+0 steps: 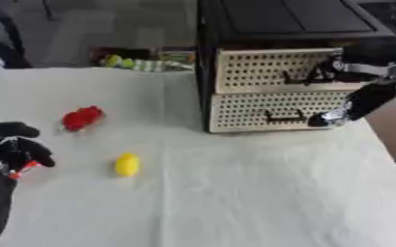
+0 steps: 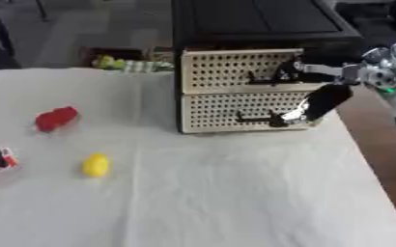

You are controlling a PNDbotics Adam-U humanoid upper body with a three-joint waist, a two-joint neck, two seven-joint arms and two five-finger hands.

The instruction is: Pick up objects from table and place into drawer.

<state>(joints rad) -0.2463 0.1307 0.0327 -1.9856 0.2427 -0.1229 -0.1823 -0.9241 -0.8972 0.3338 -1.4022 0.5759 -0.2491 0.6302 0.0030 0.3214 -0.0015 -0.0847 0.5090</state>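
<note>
Drawer handle [image 2: 259,117], lower, horizontal: met by right hand [image 2: 319,103]'s fingertips, grasp unclear; both drawers shut; left hand [image 1: 11,144] open, idle.

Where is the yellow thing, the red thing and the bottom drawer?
yellow thing [image 1: 127,165], left eye view, its middle.
red thing [image 1: 82,118], left eye view, its middle.
bottom drawer [image 1: 252,107], left eye view, perforated front panel.

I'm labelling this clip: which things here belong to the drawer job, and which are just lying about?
Job:
- red object
- yellow object
- drawer unit, right hand at its upper handle
- small red and white item under the left hand

Lying about:
- green and yellow clutter beyond the table's far edge
</note>
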